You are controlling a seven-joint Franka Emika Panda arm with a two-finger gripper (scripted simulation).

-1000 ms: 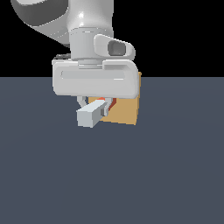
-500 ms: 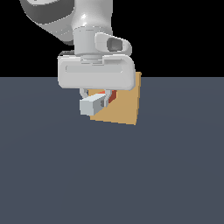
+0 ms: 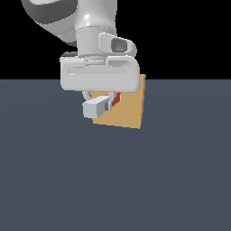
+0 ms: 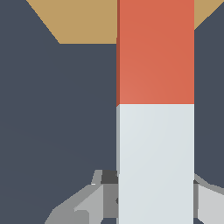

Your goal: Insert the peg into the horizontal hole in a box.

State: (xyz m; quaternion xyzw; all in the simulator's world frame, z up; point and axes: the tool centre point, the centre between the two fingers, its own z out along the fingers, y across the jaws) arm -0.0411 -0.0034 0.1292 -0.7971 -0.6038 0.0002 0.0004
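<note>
In the exterior view the white arm comes down from the upper left of the frame and ends in a broad pale hand above the middle. Beneath that hand the pincer (image 3: 103, 103) is closed on the peg (image 3: 95, 108), which lies roughly level. The peg's pale grey-white end juts toward the camera and toward the exterior view's left, while a small patch of its orange-red part shows behind, against the box (image 3: 128, 108). The box is a tan block just right of centre, its upper left portion covered by the hand; its face is tilted in the frame and its lower edge meets the dark grey table (image 3: 115, 180). The hole cannot be seen in either view, being hidden behind the hand and peg, so whether the orange-red tip has entered the box cannot be told.

In the wrist view the peg (image 4: 155, 109) fills the middle right of the frame as a tall bar, grey-white in its lower half and orange-red above. Grey fingers (image 4: 94, 201) press on both sides of its pale part near the lower edge. The box (image 4: 83, 22) is a tan band across the upper edge, and the orange-red end reaches up across it. The dark table (image 4: 52, 109) fills the rest.
</note>
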